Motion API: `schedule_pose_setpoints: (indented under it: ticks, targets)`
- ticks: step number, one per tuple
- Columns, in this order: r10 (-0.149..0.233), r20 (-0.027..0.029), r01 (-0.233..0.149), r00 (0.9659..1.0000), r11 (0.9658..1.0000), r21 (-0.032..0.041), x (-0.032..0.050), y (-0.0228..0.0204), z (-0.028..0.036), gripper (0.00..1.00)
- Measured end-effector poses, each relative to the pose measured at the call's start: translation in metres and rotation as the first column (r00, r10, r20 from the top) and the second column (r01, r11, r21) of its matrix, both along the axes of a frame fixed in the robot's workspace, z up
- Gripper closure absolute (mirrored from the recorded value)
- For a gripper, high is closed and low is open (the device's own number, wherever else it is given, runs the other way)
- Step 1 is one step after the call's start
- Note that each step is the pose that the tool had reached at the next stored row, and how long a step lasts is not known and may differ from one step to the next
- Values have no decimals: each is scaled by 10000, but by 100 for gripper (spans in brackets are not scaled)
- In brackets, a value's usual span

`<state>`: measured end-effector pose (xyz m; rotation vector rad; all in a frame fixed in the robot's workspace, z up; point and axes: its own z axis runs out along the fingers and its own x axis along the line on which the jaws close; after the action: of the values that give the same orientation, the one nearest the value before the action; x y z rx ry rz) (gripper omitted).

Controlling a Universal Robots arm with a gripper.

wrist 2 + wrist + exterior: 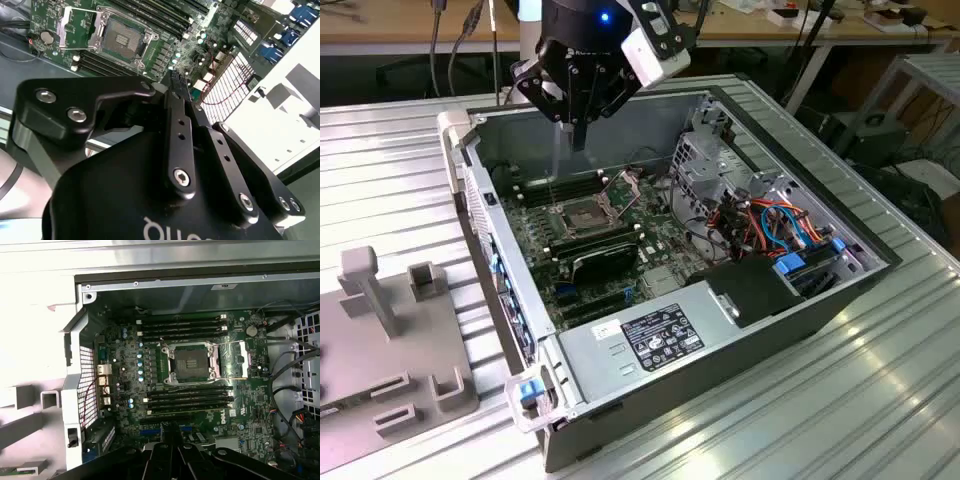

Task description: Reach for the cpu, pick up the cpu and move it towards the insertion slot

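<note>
**Cpu.** You cannot place it with confidence. The socket's centre lies bare, and whether the thin chip is pinched edge-on at the fingertips cannot be told.

**Insertion slot** [582, 215]. Square metal-framed socket on the green motherboard [535, 245]. Its dark centre is uncovered, and its hinged bracket [235, 360] is swung open to one side. It is flanked on two sides by long black memory slots [187, 400].

**Gripper** [578, 138]. It hangs inside the outline of the open computer case [790, 130], well above the board, fingers pointing down. In the exterior view the socket lies almost straight beneath the fingertips. In the first wrist view one bank of memory slots sits between the fingertips and the socket frame. Judged from this, the socket is near in plan and well apart in height.

**Fingers** [176, 120]. They are drawn together, with no gap visible at the tips in the second wrist view. They touch neither the board, the socket frame nor the case.

**Surroundings.** The case lies on its side on the ribbed metal desk [400, 160].
</note>
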<state>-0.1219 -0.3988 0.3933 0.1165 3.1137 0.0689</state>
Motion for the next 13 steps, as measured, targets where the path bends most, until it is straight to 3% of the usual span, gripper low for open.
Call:
schedule_pose_setpoints:
  ticks: [13]
  targets:
    - [-1,0,1,10000,10000,0,-89,0,0,89]
